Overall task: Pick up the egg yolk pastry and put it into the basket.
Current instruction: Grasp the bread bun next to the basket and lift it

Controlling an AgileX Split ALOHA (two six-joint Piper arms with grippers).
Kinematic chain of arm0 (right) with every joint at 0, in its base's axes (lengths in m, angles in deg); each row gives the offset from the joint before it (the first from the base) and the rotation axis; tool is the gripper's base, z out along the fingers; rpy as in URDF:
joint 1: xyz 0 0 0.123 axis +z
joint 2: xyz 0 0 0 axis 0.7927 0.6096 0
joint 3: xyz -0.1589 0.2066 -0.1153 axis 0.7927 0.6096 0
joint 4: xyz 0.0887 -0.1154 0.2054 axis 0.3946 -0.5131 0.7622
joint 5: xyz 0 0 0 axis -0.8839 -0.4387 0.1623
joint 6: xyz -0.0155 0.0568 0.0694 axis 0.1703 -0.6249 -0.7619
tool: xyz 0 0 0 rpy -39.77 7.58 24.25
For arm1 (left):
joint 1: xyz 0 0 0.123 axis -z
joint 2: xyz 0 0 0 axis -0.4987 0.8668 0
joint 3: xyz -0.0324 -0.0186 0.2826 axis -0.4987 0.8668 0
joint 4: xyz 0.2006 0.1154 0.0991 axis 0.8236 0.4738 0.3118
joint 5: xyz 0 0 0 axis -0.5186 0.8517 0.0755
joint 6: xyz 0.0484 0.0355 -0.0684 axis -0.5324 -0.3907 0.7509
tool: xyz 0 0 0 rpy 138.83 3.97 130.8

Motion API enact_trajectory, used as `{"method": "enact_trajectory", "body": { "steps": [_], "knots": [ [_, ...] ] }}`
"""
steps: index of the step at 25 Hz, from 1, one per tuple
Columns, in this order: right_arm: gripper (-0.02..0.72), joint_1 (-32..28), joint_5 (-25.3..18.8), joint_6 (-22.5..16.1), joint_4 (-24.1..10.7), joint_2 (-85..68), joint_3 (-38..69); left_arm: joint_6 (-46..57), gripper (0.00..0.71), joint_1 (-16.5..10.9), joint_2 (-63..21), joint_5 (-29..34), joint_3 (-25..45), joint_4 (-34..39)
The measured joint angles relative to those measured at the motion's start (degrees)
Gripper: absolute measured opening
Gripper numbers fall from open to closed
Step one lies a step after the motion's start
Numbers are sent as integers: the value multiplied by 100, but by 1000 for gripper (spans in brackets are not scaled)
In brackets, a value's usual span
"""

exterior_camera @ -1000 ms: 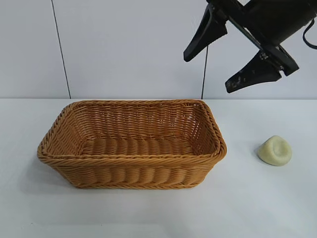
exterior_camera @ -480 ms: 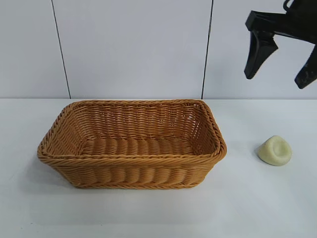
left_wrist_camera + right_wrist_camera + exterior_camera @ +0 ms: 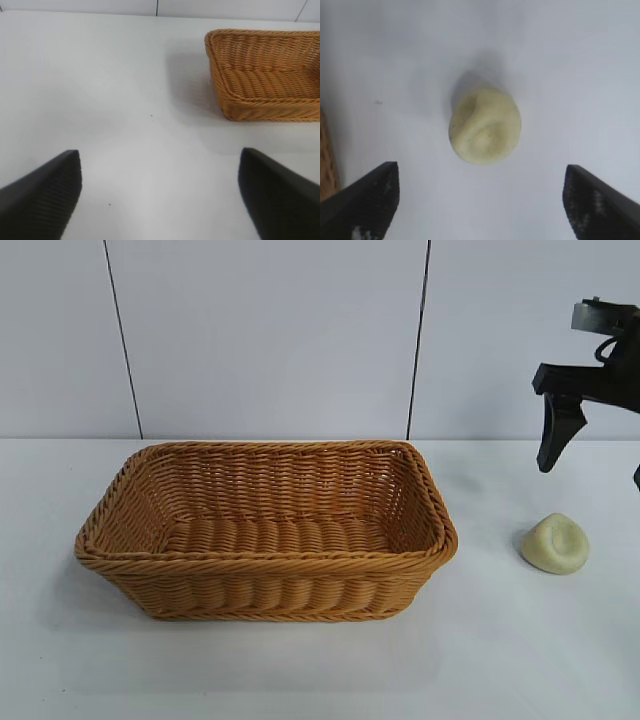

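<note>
Right wrist view: the right gripper [image 3: 480,200] hangs with its two black fingers [image 3: 367,200] spread wide and nothing between them, and the small, pale cream-yellow, dome-shaped egg yolk pastry with a dented top [image 3: 485,126] lies on the white table [image 3: 570,65] just beyond the gap, toward twelve o'clock. A sliver of the large, orange-brown, rectangular woven wicker basket [image 3: 326,155] shows at nine o'clock.

In the exterior view, the right gripper [image 3: 600,455] has come down from high above the basket's far right corner and swung outward; it now hangs above the pastry [image 3: 555,543], at about one o'clock from it, apart from it, pointing steeply down. I judge this the approach before the grasp: further lowering is needed for the fingers to straddle the pastry.

The pastry rests on the table well apart from the basket [image 3: 265,560], at three o'clock of it. The basket holds nothing.

Farthest off, the left gripper [image 3: 160,200] is parked with fingers apart over bare table, the basket at its one o'clock.
</note>
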Motion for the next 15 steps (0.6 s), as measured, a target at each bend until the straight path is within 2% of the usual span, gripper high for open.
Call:
{"method": "enact_trajectory", "body": {
  "steps": [9,11,15],
  "knots": [
    [630,0,171,0,6,311,0,0,615,0,0,0,0,0],
    [599,0,175,0,10,311,0,0,615,0,0,0,0,0],
    [481,0,185,0,10,311,0,0,615,0,0,0,0,0]
  ]
}}
